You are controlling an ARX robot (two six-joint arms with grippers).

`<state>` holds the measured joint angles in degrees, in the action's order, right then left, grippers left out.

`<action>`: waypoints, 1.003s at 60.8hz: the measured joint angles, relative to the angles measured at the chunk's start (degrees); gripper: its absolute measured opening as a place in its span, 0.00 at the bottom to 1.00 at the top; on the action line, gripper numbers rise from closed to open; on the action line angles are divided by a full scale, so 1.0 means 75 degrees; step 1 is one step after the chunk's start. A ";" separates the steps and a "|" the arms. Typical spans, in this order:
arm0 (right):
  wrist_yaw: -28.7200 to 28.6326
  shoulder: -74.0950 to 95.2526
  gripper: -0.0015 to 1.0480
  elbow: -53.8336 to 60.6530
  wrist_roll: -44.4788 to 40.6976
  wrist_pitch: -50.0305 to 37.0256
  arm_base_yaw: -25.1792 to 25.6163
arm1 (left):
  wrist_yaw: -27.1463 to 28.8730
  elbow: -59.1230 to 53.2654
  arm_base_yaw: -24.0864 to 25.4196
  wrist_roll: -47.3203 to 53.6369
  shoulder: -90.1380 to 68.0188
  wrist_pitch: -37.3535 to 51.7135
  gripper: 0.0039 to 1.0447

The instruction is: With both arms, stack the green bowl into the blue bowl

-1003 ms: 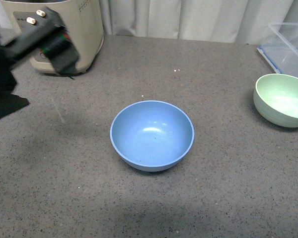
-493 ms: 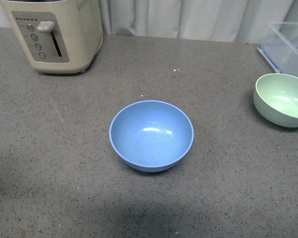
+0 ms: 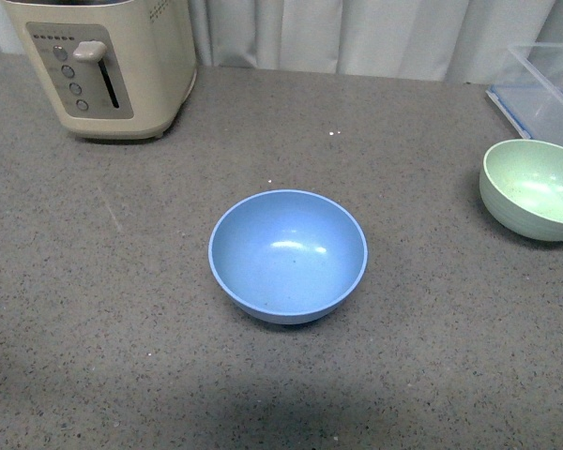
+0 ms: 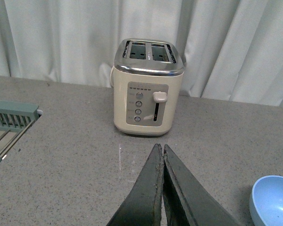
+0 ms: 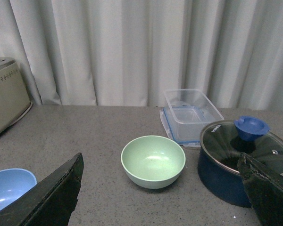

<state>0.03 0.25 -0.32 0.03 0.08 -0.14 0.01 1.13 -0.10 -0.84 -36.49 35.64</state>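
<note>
From the front, the blue bowl (image 3: 288, 255) sits upright and empty in the middle of the worktop (image 3: 122, 309). The green bowl (image 3: 535, 190) stands well apart from it at the right edge, also upright and empty, with a clear plastic box (image 3: 549, 89) just beyond it. A cream toaster (image 3: 103, 66) stands at the far left. Neither arm shows here.

In the left wrist view, the left arm (image 4: 160, 149) has its jaws pressed together with nothing between them, pointing toward the toaster. A slice of the blue bowl shows at the picture's edge, and a slatted rack (image 4: 9, 122) lies on the other side.

In the right wrist view, the right arm (image 5: 160, 159) has its jaws spread wide and empty. The green bowl is framed between them but lies some way ahead, untouched. A dark blue pot (image 5: 236, 165) with a glass lid stands close beside that bowl.

The stacking is not yet started; this looks like the approach to the green bowl. The next move calls for the right arm to advance and drop until its jaws straddle the rim, clear of the pot, and then to close on it. The lift leftward over the blue bowl would follow, with the left arm probably opening to steady that bowl.
</note>
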 joint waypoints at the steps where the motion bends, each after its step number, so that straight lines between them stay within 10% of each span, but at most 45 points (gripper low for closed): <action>1: 0.0000 0.0000 0.91 0.0000 -0.0003 0.0000 0.0000 | 0.0000 0.0000 0.0000 0.0003 0.0055 -0.0047 0.04; 61: 0.0003 0.0000 0.91 0.0000 -0.0003 0.0003 0.0000 | -0.0003 -0.0006 0.0000 0.0052 0.3453 -0.3311 0.04</action>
<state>0.05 0.25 -0.32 0.01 0.10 -0.14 -0.01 1.08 -0.10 -0.45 -10.59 10.81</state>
